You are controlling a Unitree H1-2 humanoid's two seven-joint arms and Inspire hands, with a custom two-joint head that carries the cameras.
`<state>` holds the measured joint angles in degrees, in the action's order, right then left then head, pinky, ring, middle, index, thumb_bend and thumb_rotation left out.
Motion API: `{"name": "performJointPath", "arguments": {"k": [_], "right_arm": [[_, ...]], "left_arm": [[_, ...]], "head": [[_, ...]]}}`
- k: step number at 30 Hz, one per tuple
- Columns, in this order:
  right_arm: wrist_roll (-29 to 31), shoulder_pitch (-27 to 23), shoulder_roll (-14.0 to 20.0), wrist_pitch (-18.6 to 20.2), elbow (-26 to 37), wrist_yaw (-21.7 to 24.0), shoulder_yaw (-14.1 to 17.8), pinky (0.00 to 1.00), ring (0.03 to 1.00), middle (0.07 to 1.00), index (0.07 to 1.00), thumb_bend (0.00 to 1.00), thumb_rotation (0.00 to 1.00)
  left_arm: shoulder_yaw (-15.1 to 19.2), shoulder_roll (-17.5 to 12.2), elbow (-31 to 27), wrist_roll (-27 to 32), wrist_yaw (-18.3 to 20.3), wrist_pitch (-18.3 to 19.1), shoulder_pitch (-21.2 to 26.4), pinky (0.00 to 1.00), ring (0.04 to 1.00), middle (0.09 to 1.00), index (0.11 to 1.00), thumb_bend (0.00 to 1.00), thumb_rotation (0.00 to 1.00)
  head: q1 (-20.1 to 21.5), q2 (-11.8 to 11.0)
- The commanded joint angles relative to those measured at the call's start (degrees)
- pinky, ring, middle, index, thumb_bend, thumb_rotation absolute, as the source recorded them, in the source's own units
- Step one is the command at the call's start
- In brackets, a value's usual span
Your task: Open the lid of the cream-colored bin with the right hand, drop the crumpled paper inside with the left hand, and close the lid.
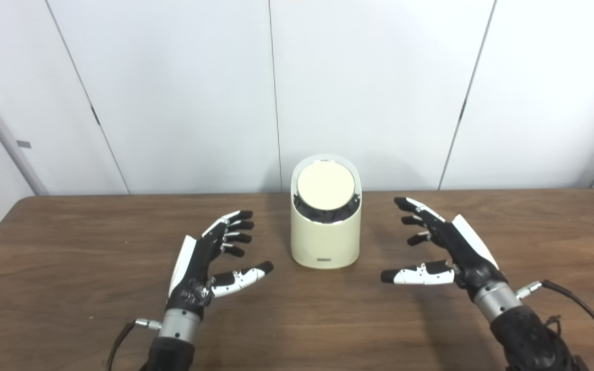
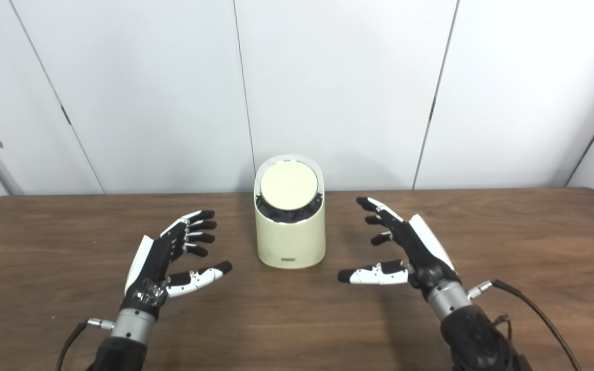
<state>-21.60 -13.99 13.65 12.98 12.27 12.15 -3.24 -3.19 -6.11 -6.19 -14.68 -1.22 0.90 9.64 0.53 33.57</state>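
Left hand (image 1: 209, 260) and right hand (image 1: 444, 247): black frames, white back plates, white thumb segments, black fingertips (image 1: 245, 214). Silver cylindrical wrists (image 1: 179, 323) join black forearms. A black cable (image 1: 583, 309) plugs into each wrist by a small metal connector.

Cream-colored bin (image 1: 326, 234) stands upright (lid (image 1: 326, 185) partly open) mid-table.

A dark wooden table (image 1: 70, 288) stands against a wall of white panels (image 1: 173, 93).

Bare table (image 1: 96, 232) either side of bin (image 1: 326, 242); wall (image 1: 183, 93) prob. close behind.
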Motion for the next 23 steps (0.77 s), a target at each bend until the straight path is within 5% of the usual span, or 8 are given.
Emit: {"name": "performJointPath", "arguments": {"k": [1,23], "right_arm": [[0.07,-0.96,0.11,-1.15,0.81,-1.56,-0.02,0.65,0.829,0.900,0.892,0.83,0.23],[-0.51,-1.01,1.05,-1.56,0.51,-2.12,-2.11,0.67,0.820,0.892,0.905,0.85,0.28]], "left_arm": [[0.13,-0.61,-1.30,0.36,0.26,-2.01,2.45,0.60,0.702,0.768,0.812,0.73,0.07],[0.40,-0.84,-0.97,0.31,0.78,-2.33,2.69,0.59,0.700,0.768,0.823,0.72,0.06]], "head": [[0.14,0.08],[0.06,0.16]]}}
